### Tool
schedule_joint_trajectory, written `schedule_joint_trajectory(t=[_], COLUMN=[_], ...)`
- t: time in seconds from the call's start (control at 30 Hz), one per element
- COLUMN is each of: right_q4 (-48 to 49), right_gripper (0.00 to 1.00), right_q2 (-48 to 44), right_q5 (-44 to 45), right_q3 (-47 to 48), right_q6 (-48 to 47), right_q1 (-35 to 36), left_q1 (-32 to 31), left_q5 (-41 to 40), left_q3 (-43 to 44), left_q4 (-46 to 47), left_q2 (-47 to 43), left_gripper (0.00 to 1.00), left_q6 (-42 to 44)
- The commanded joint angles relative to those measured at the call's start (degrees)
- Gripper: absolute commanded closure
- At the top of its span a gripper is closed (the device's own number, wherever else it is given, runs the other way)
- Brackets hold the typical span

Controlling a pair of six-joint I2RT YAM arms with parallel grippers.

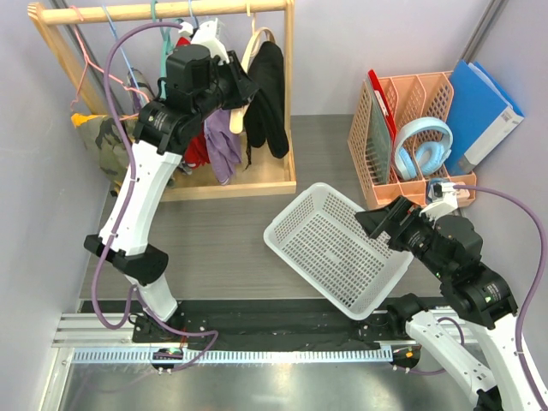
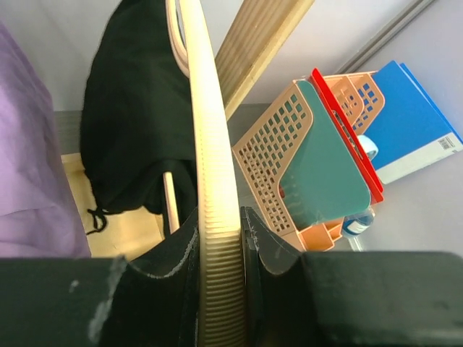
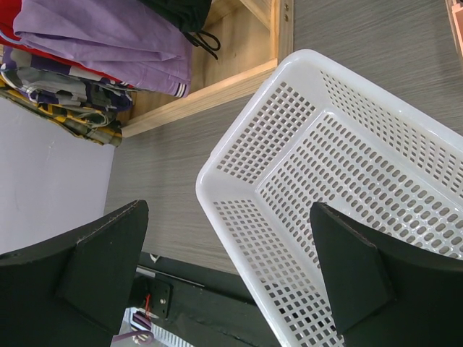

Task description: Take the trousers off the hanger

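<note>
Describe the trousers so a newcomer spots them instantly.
Find the light wooden clothes rack at the table's far left. At the rail's right end, short plain black fabric trousers hang over a thick pale cream hanger pinched by the left tool. Their neighbours are a purple garment and a red garment; only these are black.

Left gripper [image 2: 219, 242] clamped on the cream hanger [image 2: 210, 144]

The two dark fingers [image 2: 170, 253] press on either side of the hanger's ribbed arm, which runs straight up from between them. Just to the left of the arm, beyond the fingers, hang the black trousers [image 2: 130, 130], a drawstring dangling at their lower edge. A purple garment [image 2: 29, 166] fills the far left. To the right stand a wooden post [image 2: 260, 50], a peach file rack [image 2: 268, 152] and a blue binder [image 2: 412, 123].
</note>
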Motion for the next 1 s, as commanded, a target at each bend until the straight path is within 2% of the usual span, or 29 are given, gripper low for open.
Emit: schedule_joint_trajectory(t=[0.0,0.2,0.6,0.83,0.97], right_q4=[1.07,0.54,-0.16,-0.17,-0.08], right_gripper=[0.00,0.00,0.00,0.00,0.00], right_q2=[-0.76,-0.76,-0.67,-0.41,-0.15], right_q5=[-0.44,-0.44,-0.27,-0.53,-0.53], right_q3=[2.22,2.57,3.36,3.89,3.71], right_q6=[0.35,0.52,1.14,1.49,1.66], right_q1=[0.23,0.32,0.23,0.15,0.23], left_q1=[-0.08,-0.08,0.01,2.02,3.08], left_q5=[-3.71,-8.63,-12.42,-13.39,-11.46], left_q3=[0.62,1.41,3.07,2.02,5.62], left_q4=[5.23,9.10,19.21,25.35,26.07], left_q2=[-1.13,-1.83,-1.66,0.28,3.70], left_gripper=[1.00,1.00,1.00,1.00,1.00], left_q6=[0.63,2.04,5.02,4.50,3.71])
